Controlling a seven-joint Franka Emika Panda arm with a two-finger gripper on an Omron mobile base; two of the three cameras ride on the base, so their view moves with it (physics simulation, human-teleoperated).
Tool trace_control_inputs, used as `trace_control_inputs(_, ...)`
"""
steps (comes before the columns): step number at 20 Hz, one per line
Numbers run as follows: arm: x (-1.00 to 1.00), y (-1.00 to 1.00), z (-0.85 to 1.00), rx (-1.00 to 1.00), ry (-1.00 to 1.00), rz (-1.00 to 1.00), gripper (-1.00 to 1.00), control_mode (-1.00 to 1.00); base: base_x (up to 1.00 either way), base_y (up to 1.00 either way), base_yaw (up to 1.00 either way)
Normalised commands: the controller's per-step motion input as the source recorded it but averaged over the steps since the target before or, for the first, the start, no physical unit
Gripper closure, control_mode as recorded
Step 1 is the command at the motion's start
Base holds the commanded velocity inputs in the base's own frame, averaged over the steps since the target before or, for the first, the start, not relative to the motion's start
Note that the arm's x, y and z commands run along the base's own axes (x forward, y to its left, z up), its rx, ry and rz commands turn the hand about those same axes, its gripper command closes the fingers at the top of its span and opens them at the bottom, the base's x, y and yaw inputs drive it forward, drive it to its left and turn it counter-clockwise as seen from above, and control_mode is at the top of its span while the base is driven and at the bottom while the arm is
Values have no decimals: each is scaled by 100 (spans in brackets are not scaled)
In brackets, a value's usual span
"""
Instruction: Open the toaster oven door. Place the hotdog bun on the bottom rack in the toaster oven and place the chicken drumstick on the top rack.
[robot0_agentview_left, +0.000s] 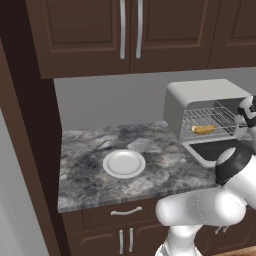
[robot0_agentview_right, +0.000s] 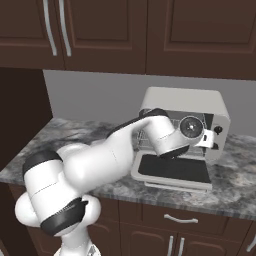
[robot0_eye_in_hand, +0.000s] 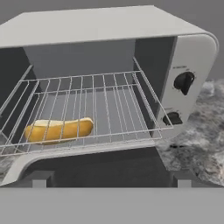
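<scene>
Hotdog bun (robot0_eye_in_hand: 59, 129) inside open toaster oven (robot0_eye_in_hand: 109, 26).

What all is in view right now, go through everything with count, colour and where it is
Toaster oven: one, light grey, on the counter at the back, right of the plate.
Oven door: one, dark inside, folded down open in front.
Rack: one, silver wire, inside the oven.
Hotdog bun: one, golden yellow, on the rack, left side.
Knobs: two, black, on the oven's right panel.
Plate: one, white, bare, mid-counter.
Counter: one, grey marble.
Cabinets: dark brown, above and below the counter.
Arm: one, white with dark joints, reaching toward the oven.
</scene>
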Motion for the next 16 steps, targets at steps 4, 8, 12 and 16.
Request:
trace_control_inputs(4,0,0,-1,2,-8,0,-100,-100,0,0,0)
trace_control_inputs(8,0,0,-4,7,-10,-3,-100,-100,0,0,0)
trace_control_inputs(12,0,-2,-8,15,0,-1,-100,-100,0,0,0)
trace_control_inputs(16,8,0,-23,19,1,0,-100,-100,0,0,0)
